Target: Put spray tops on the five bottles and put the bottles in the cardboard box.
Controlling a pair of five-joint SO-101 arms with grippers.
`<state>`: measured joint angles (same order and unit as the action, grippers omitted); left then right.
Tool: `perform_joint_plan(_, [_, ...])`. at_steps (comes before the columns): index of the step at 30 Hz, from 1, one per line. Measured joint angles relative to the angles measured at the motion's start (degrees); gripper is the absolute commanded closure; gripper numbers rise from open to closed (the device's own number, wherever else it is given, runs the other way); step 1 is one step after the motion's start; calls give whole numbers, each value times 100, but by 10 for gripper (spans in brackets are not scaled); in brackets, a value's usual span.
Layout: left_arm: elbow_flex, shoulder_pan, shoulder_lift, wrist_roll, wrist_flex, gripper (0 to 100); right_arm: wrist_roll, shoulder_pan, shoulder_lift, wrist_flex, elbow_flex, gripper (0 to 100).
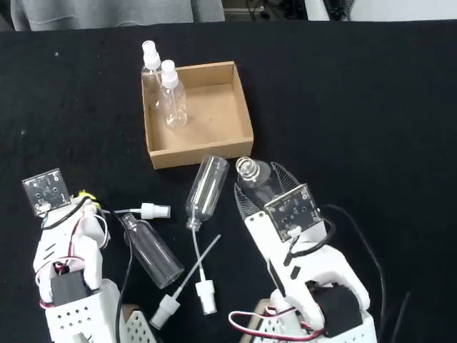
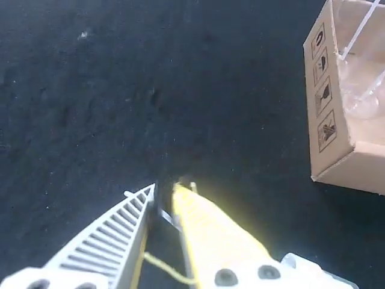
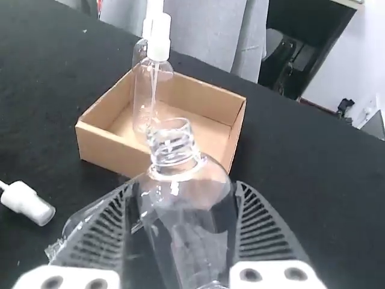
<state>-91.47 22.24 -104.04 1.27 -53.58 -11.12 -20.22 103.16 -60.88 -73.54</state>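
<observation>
Right now my right hand [image 3: 183, 191] is clenched around an uncapped bottle [image 3: 172, 144], arm stretched forward, the open neck pointing toward the cardboard box [image 1: 200, 151]. My left hand [image 2: 163, 195] sits low over the bare surface [image 2: 90, 90], pinched together on nothing. Two capped bottles [image 1: 173, 100] stand in the box.

Inside the cardboard box [image 1: 243, 107], two capped bottles [image 1: 173, 96] fill the far left corner; the rest of its floor is open. Before its near wall, loose bottles [image 1: 207, 187], spray tops [image 1: 153, 211] and the bottle [image 3: 180, 180] in my right end effector [image 1: 258, 176] crowd the table [image 1: 357, 107].
</observation>
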Motion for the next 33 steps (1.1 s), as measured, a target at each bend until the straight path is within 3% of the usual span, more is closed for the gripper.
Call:
perform_joint_plan(7, [527,0,0,-105,-387,957,0,0,0,0,-62,924])
perform_joint_plan(22, [1846,0,-44,-738,-1064,958,0,0,0,255,-352,924])
perform_joint_plan(33, [2901,0,1732,-1116,-1090,957,0,0,0,255,-352,924])
